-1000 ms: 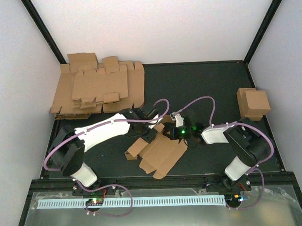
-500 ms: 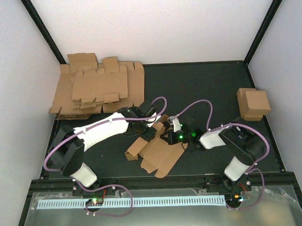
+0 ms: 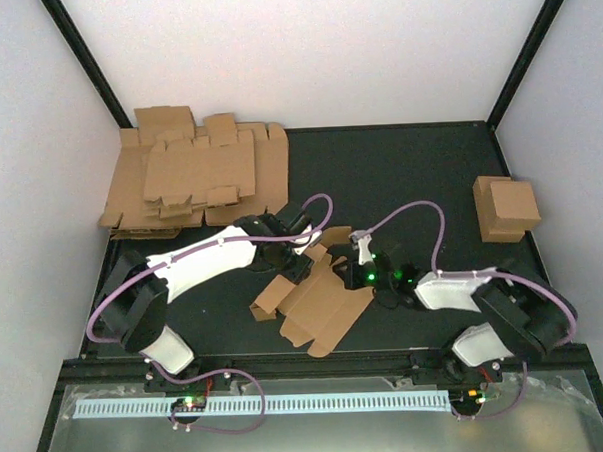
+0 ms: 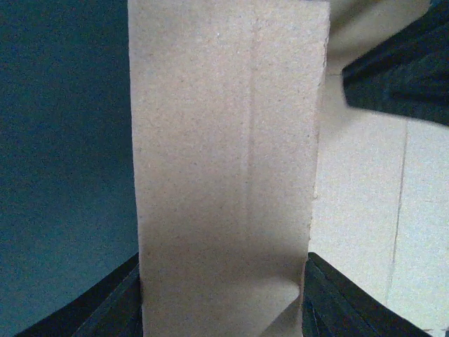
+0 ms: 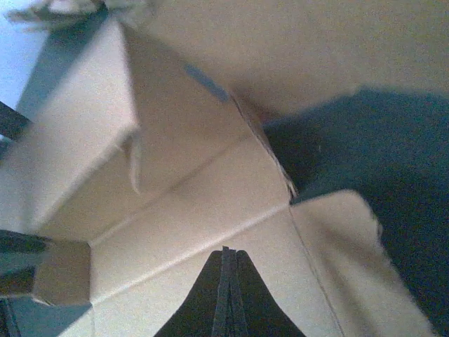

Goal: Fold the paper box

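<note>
Over the last second the right arm has swung down and outward, so its elbow now sits nearer the front right corner. The right gripper [image 3: 354, 271] has slid a little to the right along the brown die-cut cardboard paper box [image 3: 323, 303], while the left arm looks unmoved. The paper box lies partly opened out on the black table top [image 3: 409, 171], in the middle toward the front, between the two arms. The left gripper [image 4: 223, 298] is clamped on an upright flap of it, with a black finger [image 4: 116, 305] against each edge. The right gripper's jaws are pressed together over a flat creased panel; whether they touch it I cannot tell. A pile of flat brown cardboard blanks [image 3: 194, 181] fills the far left corner, and a small folded brown cardboard carton [image 3: 506, 207] stands well apart by the right wall.
</note>
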You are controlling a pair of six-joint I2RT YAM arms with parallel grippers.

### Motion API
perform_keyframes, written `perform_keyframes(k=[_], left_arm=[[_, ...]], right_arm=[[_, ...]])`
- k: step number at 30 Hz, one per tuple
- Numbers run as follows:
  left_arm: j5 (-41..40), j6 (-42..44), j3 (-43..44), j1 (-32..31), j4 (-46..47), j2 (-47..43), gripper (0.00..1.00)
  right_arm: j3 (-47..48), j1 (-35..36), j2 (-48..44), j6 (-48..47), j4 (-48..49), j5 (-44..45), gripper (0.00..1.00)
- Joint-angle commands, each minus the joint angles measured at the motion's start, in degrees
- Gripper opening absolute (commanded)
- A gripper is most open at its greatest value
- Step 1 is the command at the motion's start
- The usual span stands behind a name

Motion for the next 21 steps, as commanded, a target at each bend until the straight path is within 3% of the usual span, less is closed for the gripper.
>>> perform_keyframes(k=[1, 6, 10, 16, 21], left_arm=[[1.15, 0.32, -0.46, 0.39, 0.23, -1.02, 0.55], [0.88, 0.49, -0.27, 0.42, -0.05, -1.04, 0.55], [0.61, 0.58, -0.27, 0.43, -0.26, -1.16, 0.55], [0.5, 0.58, -0.37, 0.38, -0.14, -1.22, 0.55], [0.82, 0.49, -0.27, 0.34, 0.11, -1.14, 0.55]], right_arm=[[-0.09, 0.32, -7.12, -1.72, -3.88, 8.44, 0.02], [-0.63, 0.33, -12.09, -1.21, -4.07, 13.03, 0.02], [-6.98, 0.29, -16.62, -1.59, 6.68, 15.53, 0.02], [-5.53, 0.18, -18.34, -1.45, 0.77, 13.75, 0.02], [-10.72, 0.31, -14.32, 3.67, 12.73, 13.79, 0.02]])
